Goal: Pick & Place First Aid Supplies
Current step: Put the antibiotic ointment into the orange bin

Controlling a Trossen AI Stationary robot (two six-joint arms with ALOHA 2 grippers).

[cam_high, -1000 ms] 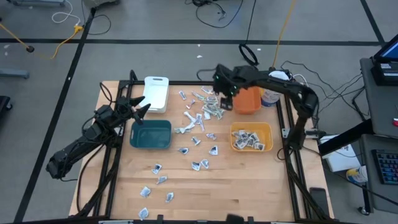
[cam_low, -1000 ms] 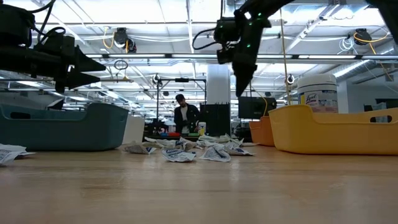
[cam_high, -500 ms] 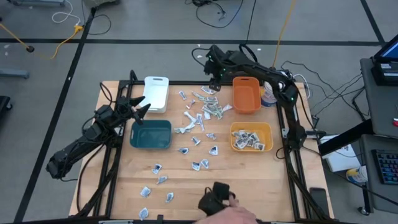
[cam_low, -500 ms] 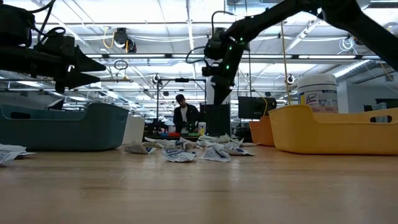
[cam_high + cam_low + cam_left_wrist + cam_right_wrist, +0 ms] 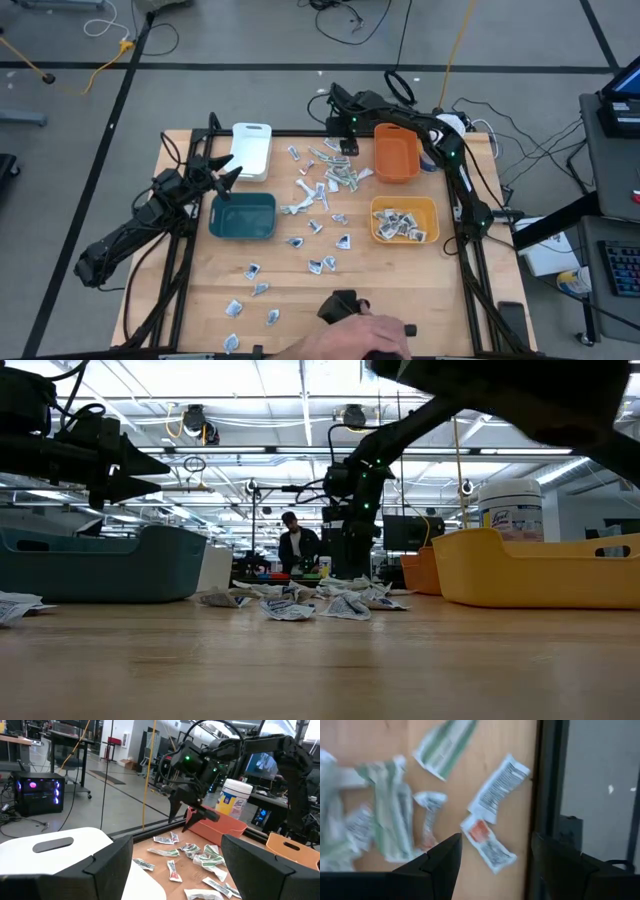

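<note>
Bright, even ceiling strip lighting, soft shadows on the table [image 5: 400,290]; right wrist view smeared by motion blur, low view's near tabletop out of focus

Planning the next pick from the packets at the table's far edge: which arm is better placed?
Probably the right. The right gripper hangs open over the packets by the far edge; the left gripper waits open above the teal bin, farther off.
</note>
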